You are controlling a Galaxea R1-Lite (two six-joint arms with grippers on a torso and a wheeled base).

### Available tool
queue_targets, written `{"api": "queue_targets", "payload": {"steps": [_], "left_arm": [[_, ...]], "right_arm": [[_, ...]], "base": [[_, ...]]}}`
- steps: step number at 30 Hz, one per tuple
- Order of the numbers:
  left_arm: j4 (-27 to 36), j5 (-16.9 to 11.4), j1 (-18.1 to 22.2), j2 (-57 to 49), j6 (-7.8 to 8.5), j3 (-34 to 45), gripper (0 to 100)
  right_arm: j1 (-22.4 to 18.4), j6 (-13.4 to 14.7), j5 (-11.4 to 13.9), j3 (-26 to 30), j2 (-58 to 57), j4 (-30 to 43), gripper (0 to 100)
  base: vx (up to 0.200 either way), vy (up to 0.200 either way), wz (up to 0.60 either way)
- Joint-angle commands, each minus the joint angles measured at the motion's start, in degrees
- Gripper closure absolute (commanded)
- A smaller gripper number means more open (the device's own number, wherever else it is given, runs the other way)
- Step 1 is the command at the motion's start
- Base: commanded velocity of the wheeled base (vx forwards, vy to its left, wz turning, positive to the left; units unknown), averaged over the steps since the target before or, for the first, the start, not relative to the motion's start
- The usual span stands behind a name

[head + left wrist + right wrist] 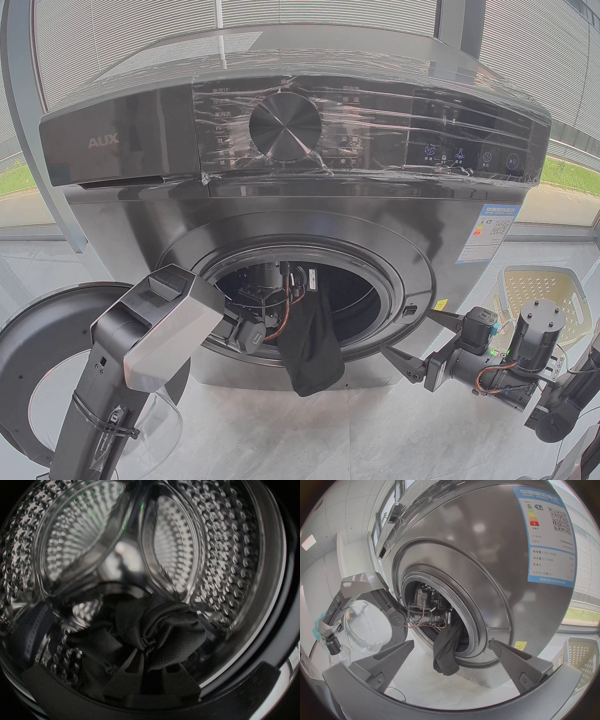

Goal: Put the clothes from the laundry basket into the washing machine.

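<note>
A grey metal washing machine (156, 219) stands with its round door (37, 337) swung open to the left. Crinkled clear film covers its control panel and smooth round dial (285, 126). Inside, the steel drum (225, 542) is dimpled all over. The left gripper (145, 648) is inside the machine's opening, its jaws clenched on a bunched fold of a soft black garment (310, 350). The rest of the garment hangs limp over the machine's lower rim, outside. The right gripper (406, 330) hangs at the machine's lower right corner, jaws spread wide and holding nothing. Right of the machine stands a cream perforated plastic laundry basket (544, 278); its contents cannot be seen.
</note>
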Motion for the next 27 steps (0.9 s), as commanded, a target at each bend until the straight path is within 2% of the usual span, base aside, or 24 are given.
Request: {"api": "queue_targets", "payload": {"steps": [1, 5, 6, 11, 15, 19, 21, 27], "left_arm": [[-1.3, 1.3, 1.1, 4.5, 0.95, -5.9, 100], [-1.8, 1.3, 1.2, 4.7, 1.03, -5.5, 100], [-1.9, 1.3, 1.1, 4.7, 0.95, -5.4, 0], [-1.9, 1.3, 0.8, 3.7, 0.24, -2.7, 0], [-1.2, 1.2, -0.1, -1.4, 0.07, 4.8, 0], [0.8, 0.1, -1.8, -5.9, 0.07, 12.9, 0], [2.7, -1.5, -2.6, -7.4, -0.20, 16.9, 0], [3.1, -4.2, -3.4, -7.5, -0.28, 20.1, 0]], "right_arm": [[0.3, 0.1, 0.0, 0.1, 0.0, -0.1, 0], [0.3, 0.1, 0.0, 0.1, 0.1, -0.1, 0], [0.3, 0.1, 0.0, 0.1, 0.1, -0.1, 0], [0.3, 0.1, 0.0, 0.1, 0.1, 0.0, 0], [0.3, 0.1, 0.1, 1.0, 0.1, -0.4, 0], [0.3, 0.1, 0.2, 1.3, 0.1, -0.4, 0], [0.2, 0.1, 0.2, 1.3, 0.2, -0.4, 0], [0.2, 0.1, 0.2, 1.5, 0.2, -0.4, 0]], "base": [[0.000, 0.000, 0.00], [0.000, 0.000, 0.00], [0.000, 0.000, 0.00], [0.000, 0.000, 0.00], [0.000, 0.000, 0.00], [0.000, 0.000, 0.00], [0.000, 0.000, 0.00], [0.000, 0.000, 0.00]]}}
